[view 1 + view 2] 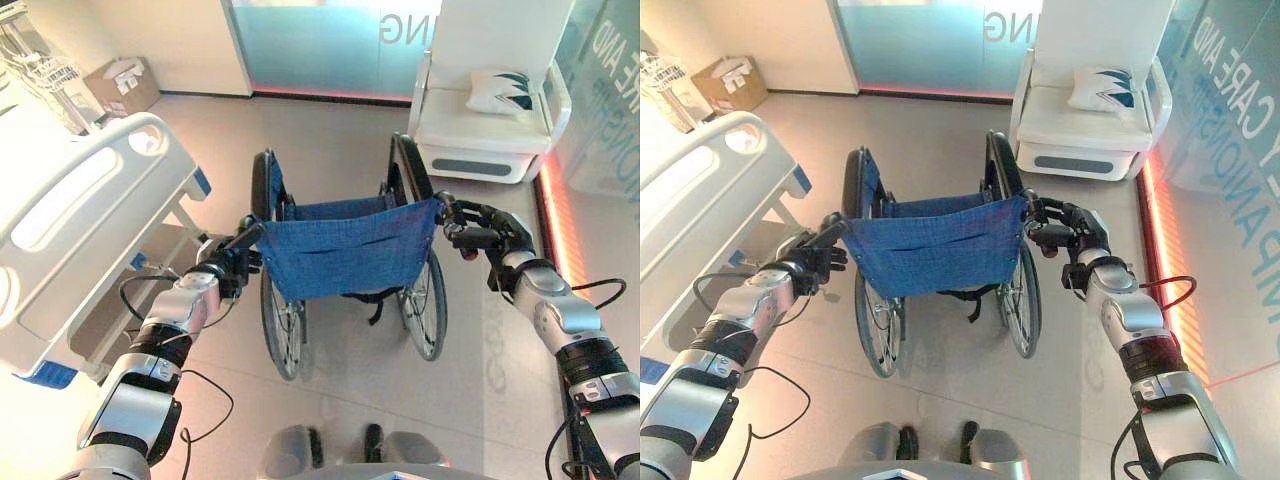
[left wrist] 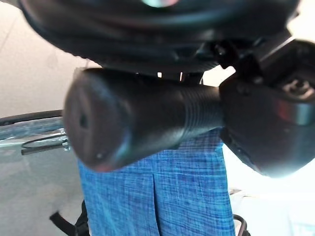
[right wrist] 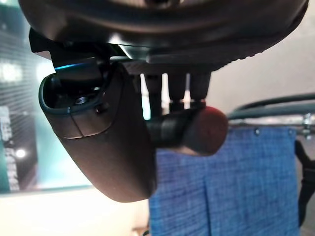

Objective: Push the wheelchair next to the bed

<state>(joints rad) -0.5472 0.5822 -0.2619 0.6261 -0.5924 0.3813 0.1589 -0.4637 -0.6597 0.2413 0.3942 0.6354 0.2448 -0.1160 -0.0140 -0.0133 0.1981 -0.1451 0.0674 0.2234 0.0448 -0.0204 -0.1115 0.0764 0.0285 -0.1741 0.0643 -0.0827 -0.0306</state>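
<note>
**Wheelchair held by both push handles, beside the bed's foot end**

Wheelchair (image 1: pixel 345 250) standing upright on the pale floor (image 1: pixel 330 140), blue fabric backrest (image 1: pixel 348 258) turned toward the robot, big spoked wheels on either side. Rolling through the open middle of the room, front pointing away toward the frosted glass wall (image 1: pixel 320 45).

Left hand (image 1: pixel 222 268) wrapped round the left push handle (image 2: pixel 138 120): fingers curled closed over the black grip, thumb clamped against its side. Grip's rounded butt end sticking out past the hand in the left wrist view, blue cloth hanging just behind it. Right hand (image 1: pixel 1065 232) likewise closed on the right push handle (image 3: pixel 189 130); fingers hooked over the top of the grip, thumb pressed along it, reddish-tinted end cap poking out beyond the thumb. Backrest stretched between the two hands, each handle sitting inside its fist at the cloth's upper corner.

Head views giving the whole layout: white hospital bed (image 1: pixel 85 215) with its moulded footboard to the robot's left, near the left wheel but apart from it; white armchair (image 1: pixel 490 125) with a patterned cushion (image 1: pixel 500 90) ahead on the right, well apart from the chair; cardboard box (image 1: pixel 122 85) in the far left corner. Wrist views offering only the close detail of grip and cloth, plus a slice of wheel rim.
</note>
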